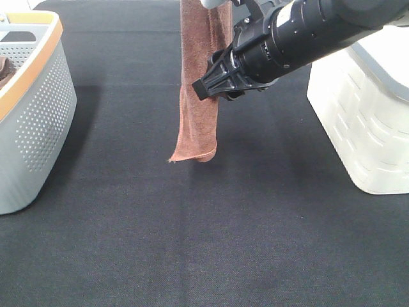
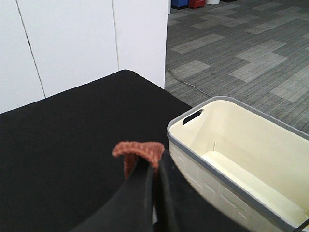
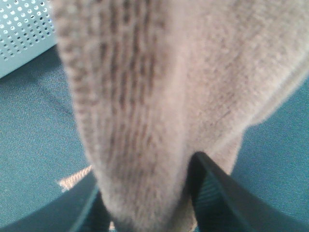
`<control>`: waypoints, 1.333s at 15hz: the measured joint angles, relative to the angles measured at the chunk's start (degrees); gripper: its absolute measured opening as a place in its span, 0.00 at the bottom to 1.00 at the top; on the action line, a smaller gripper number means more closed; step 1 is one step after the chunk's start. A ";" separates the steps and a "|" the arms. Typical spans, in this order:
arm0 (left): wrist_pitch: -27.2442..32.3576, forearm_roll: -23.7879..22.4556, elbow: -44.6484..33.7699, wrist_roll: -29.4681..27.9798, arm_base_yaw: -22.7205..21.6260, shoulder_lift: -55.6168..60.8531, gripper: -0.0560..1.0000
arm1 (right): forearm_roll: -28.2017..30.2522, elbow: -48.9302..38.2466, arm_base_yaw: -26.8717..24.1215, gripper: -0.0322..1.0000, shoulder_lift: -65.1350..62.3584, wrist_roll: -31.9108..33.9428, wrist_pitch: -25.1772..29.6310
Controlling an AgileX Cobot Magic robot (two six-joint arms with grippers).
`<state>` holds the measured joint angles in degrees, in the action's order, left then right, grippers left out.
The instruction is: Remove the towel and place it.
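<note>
- Towel (image 1: 198,96) at the grip: pinched by a small fold of its upper edge between the left fingers (image 2: 140,193), pressed fully together on it.
- Right fingers (image 3: 217,198): part-way open, one on each side of the hanging cloth about halfway down; cannot tell whether pressing it or only straddling it.
- Hangs below as a long narrow strip, bunched lengthwise, lower hem close to the desk (image 1: 192,243); contact there not clear.
- Lies between the grey perforated basket (image 1: 38,115) on the left and the white bin (image 1: 364,128) on the right, well apart from both and in neither.
- Could slip from the left fingers, held as it is by only a thin fold; a sideways tug from the right arm would probably be the cause.
- Could slide through the right fingers if closed on too little cloth, ending as a crumpled heap instead of a flat lay.
- Could drag and fold under at the hem if lowered onto the dark desk cover without drawing the two grips apart.
</note>
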<state>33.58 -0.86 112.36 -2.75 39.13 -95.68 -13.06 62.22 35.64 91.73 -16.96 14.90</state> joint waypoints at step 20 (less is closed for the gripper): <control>2.64 -1.43 0.00 0.00 0.00 0.00 0.05 | 0.06 0.11 0.00 0.03 -2.98 0.00 5.84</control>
<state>36.21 -2.29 112.36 -2.75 39.13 -95.68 -13.01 62.34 35.64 88.75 -16.96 20.74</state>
